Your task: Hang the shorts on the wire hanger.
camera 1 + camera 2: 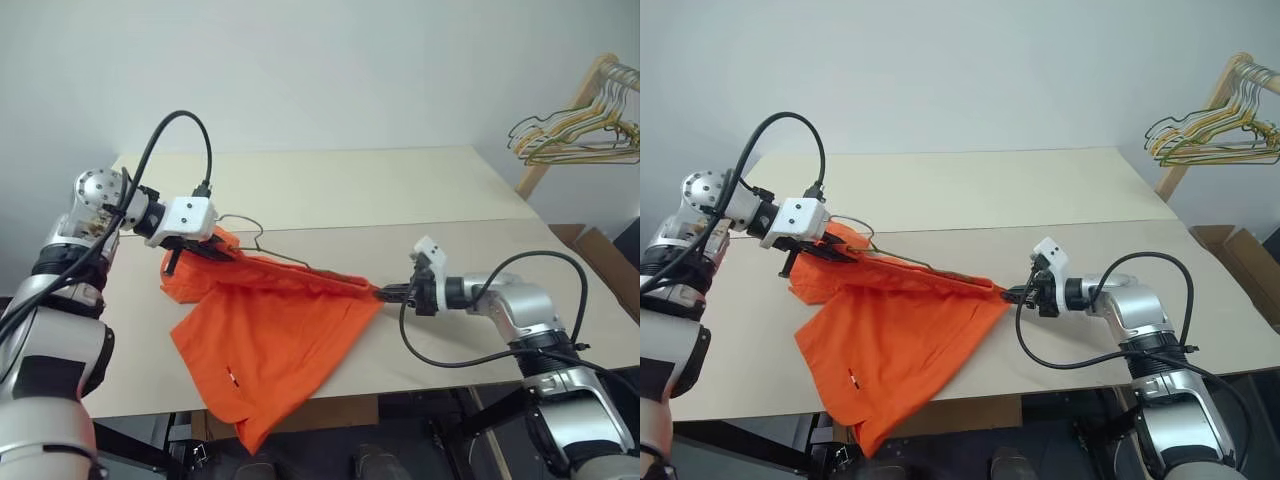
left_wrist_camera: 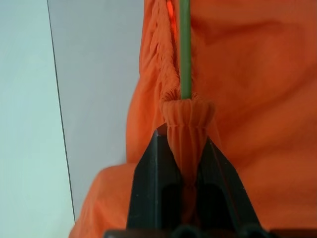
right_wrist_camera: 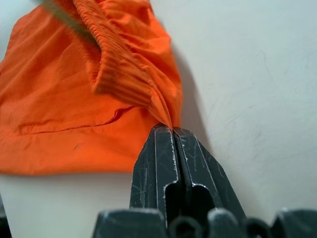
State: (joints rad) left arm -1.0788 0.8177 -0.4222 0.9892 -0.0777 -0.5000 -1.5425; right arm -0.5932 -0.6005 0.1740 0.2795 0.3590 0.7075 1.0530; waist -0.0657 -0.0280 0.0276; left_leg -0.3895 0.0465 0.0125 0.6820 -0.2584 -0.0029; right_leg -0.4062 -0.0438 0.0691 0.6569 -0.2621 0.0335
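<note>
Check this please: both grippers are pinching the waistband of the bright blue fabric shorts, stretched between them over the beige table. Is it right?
Not quite. The fabric shorts are bright orange, not blue, as the left eye view shows. The rest stands: the left gripper and the right gripper each pinch the waistband, stretched between them over the beige table.

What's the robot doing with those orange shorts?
The robot is trying to hang the shorts on the wire hanger. Its left gripper is pinching one end of the gathered waistband, and its right gripper is pinching the other end, so the waistband is stretched between them above the table. The thin hanger runs along the waistband, its hook poking out by the left gripper. One leg droops over the table's front edge.
</note>
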